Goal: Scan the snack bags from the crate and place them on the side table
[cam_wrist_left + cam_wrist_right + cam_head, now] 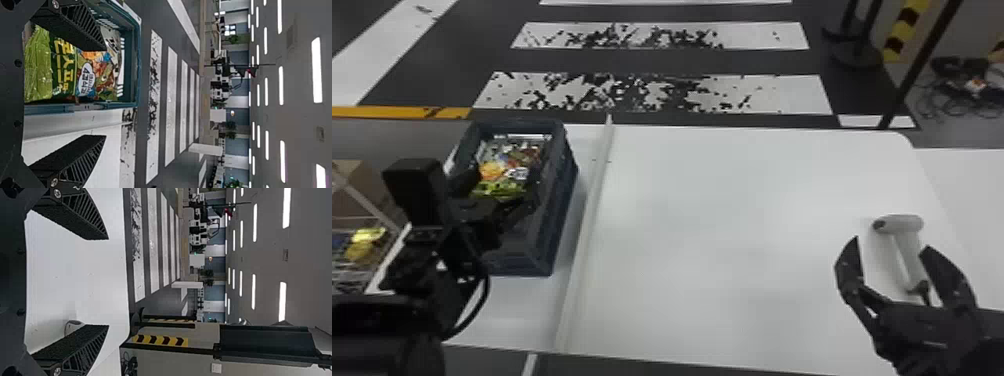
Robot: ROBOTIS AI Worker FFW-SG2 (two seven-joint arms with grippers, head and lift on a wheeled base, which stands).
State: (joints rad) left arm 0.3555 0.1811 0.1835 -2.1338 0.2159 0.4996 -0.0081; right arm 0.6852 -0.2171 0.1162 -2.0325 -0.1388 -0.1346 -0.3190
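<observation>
My left gripper (499, 200) hangs over the near part of the blue-grey crate (564, 185), which holds snack bags (514, 155). In the left wrist view that gripper (103, 94) is open, one finger over the crate and the other outside its wall, and a green snack bag (39, 70) lies in the crate beside a colourful one (96, 74). At the right, my right gripper (889, 245) stands open above the table by a white handheld scanner (909, 250). The right wrist view has this gripper (107, 282) with nothing between its fingers and the scanner (73, 326) partly behind one finger.
A pale raised strip (587, 220) crosses the white table (732, 225) just right of the crate. At the far left, a wire basket (349, 280) holds yellow packages (362, 247). Black posts stand on the floor beyond the table's right end.
</observation>
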